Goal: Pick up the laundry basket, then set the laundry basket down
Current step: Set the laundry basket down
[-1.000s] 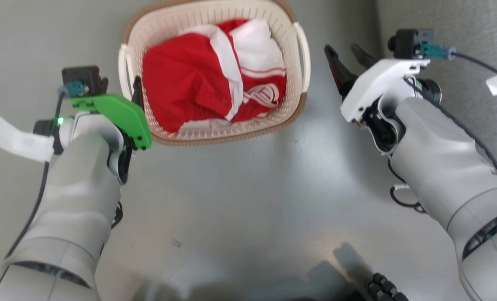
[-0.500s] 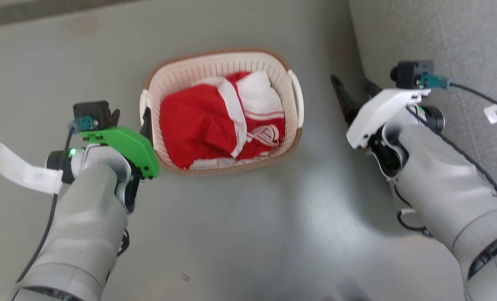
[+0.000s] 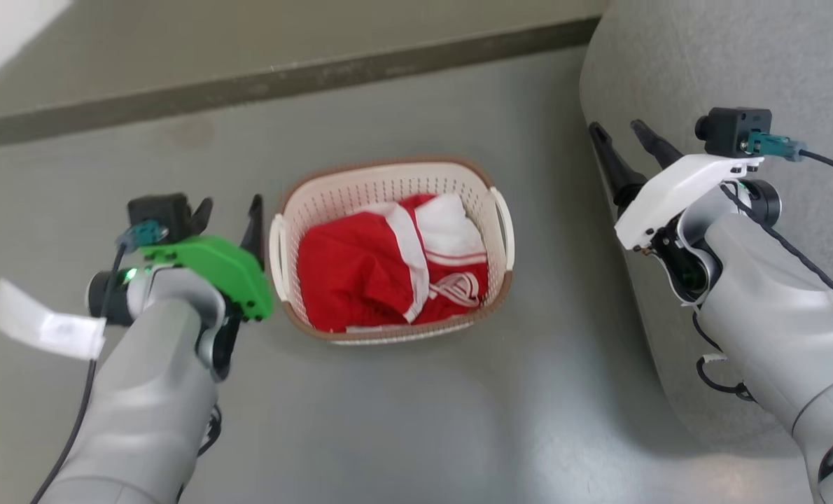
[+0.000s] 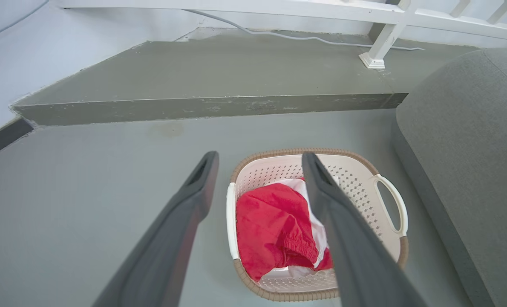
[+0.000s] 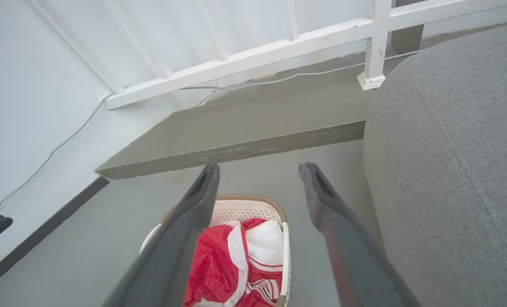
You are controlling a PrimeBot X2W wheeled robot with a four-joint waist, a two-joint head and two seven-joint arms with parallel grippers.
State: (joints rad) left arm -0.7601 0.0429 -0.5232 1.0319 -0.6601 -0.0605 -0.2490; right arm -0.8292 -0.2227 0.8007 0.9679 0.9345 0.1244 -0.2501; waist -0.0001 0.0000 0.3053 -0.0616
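Observation:
The laundry basket [image 3: 386, 166], cream-white with a brown rim and white loop handles, stands on the grey floor holding red and white clothes [image 3: 360, 273]. My left gripper [image 3: 229, 208] hangs open just left of its left handle, not touching it. In the left wrist view the left gripper [image 4: 258, 158] is spread wide, with the basket [image 4: 355, 179] below and beyond the fingers. My right gripper [image 3: 616, 129] is open to the basket's right, over the sofa's edge. The right wrist view shows the right gripper [image 5: 260, 168] open to the right of the basket [image 5: 245, 209], holding nothing.
A grey sofa [image 3: 703, 70] fills the right side, close to the basket. A raised floor step [image 3: 248, 77] runs behind the basket. A white railing [image 5: 279, 42] and a thin cable [image 5: 257, 83] stand beyond it by the wall.
The head camera has moved, so the basket looks smaller and lower in the picture. My left gripper's finger, earlier at the basket's left handle, now stands apart from it. Both grippers stay open.

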